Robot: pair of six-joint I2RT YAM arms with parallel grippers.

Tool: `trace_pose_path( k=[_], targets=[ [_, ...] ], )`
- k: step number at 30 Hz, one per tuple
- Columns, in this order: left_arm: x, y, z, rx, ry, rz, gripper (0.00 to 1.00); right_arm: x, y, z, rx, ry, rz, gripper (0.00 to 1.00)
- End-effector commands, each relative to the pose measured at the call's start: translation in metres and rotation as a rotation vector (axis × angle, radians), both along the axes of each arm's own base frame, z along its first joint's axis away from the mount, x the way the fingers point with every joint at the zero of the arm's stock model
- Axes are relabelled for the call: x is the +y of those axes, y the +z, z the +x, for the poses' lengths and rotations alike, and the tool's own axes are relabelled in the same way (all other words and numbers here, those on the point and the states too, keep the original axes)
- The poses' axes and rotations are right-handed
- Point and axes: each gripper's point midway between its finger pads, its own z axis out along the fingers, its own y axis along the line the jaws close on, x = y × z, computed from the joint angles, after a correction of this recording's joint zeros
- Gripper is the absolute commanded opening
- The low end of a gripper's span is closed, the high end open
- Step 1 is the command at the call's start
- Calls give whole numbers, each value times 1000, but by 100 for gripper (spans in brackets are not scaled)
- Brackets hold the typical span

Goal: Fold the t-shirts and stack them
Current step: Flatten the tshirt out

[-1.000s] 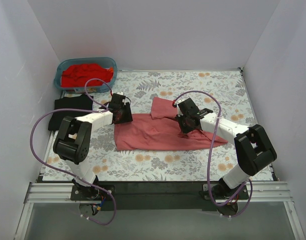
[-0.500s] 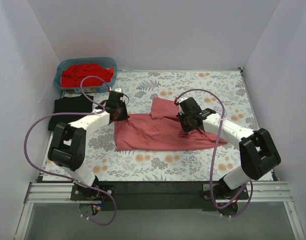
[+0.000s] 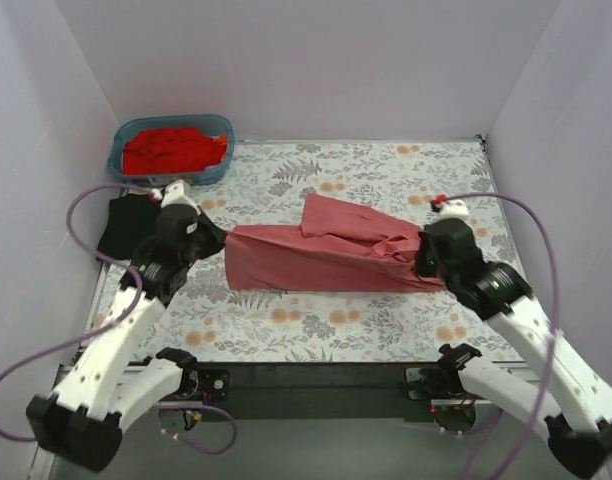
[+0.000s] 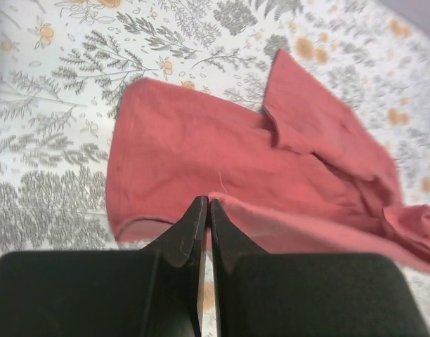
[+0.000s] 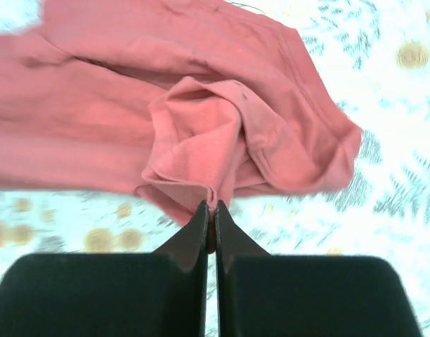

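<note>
**Both tools grip opposite ends of the salmon-pink t-shirt (image 3: 316, 262), drawn out long across the floral surface (image 3: 386, 170).**

The left tool (image 4: 204, 203) is clenched on a thin hem at the shirt's left end. The right tool (image 5: 209, 206) is clenched on a bunched knot of cloth at the right end. The black t-shirt (image 3: 126, 222) lies beside the left arm, and the red t-shirts (image 3: 171, 150) fill the blue bin (image 3: 229, 130) at the far left corner. Each bite looks shallow, so any further pull apart could slip the left hem free and collapse the spread. The crumpled right end is likely to fold in wrinkled unless it is smoothed first. Uneven lowering by the two arms would skew the crease, and a wide left swing risks dragging the black shirt.
</note>
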Motion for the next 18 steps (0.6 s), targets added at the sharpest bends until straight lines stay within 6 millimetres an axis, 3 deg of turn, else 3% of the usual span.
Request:
trace_pose_path(
  k=[1, 2, 4, 6, 7, 9, 10, 11, 12, 13, 18],
  targets=[
    [22, -19, -56, 83, 124, -92, 0, -33, 0, -62, 13, -195, 216, 1],
    [27, -8, -69, 34, 139, -134, 0, -35, -6, -73, 22, -203, 264, 1],
    [32, -23, -91, 77, 195, -202, 0, -32, 0, -100, 9, -204, 449, 1],
    [37, -17, -111, 39, 219, -280, 0, -30, 4, -117, -23, -168, 563, 1],
    [37, -17, -118, 29, 223, -311, 0, -25, 2, -128, 3, -128, 595, 8],
    [39, -10, -129, -27, 229, -380, 19, -23, 2, -139, 1, -77, 623, 22],
    [40, -8, -131, -45, 229, -388, 25, -18, 2, -144, 17, -35, 627, 34],
    [43, -5, -132, -68, 234, -389, 31, -17, 2, -146, 18, -11, 615, 39],
    [45, -2, -133, -84, 232, -384, 48, -17, 3, -145, 13, 22, 578, 43],
    [47, 1, -133, -98, 235, -371, 53, -16, 4, -144, 8, 46, 552, 50],
    [50, 13, -123, -138, 217, -301, 56, -28, 19, -123, -61, 43, 401, 56]
  ],
)
